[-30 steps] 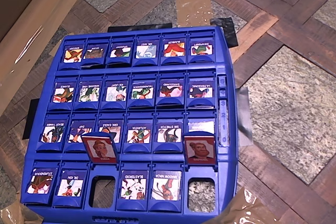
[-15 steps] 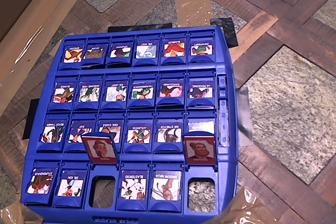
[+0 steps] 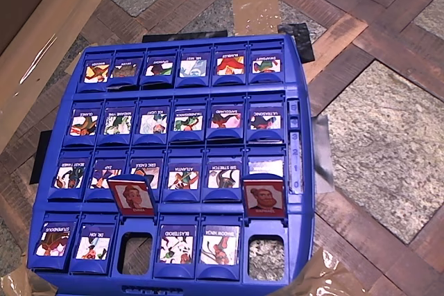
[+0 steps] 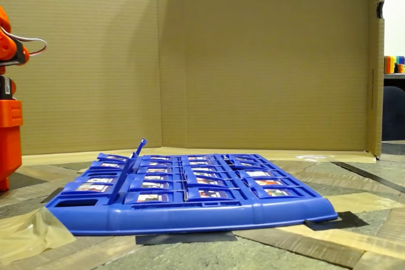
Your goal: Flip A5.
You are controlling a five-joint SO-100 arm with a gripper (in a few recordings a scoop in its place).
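A blue game board (image 3: 173, 39) lies flat on the desk (image 3: 388, 136), whose top is patterned with wood strips and stone squares. The board's edges are held down with strips of brown tape (image 3: 257, 8) and black tape (image 3: 38, 157). The board has four rows of six small blue-framed tiles. Most of them lie flat and show colourful character pictures.

In the overhead view, two tiles of the bottom row stand raised and show red cards with a woman's and a man's portrait. The tile to flip (image 3: 263, 197) is the one on the right, at the last column, just above its open slot (image 3: 266, 258). The desk pattern shows through that slot. Its red face is turned toward the camera. The other red portrait tile (image 3: 132, 195) stands three columns to its left, above a darker open slot (image 3: 135, 253). The flat tile just above the right-hand portrait (image 3: 266, 166) looks pale and washed out.

In the fixed view, one raised tile (image 4: 135, 154) leans at a tilt above the board's left part; I cannot tell which of the two it is. An orange arm (image 4: 9, 131) stands at the left edge, well apart from the board. A cardboard wall (image 4: 253, 55) rises behind. I cannot tell whether the jaws are apart or together.
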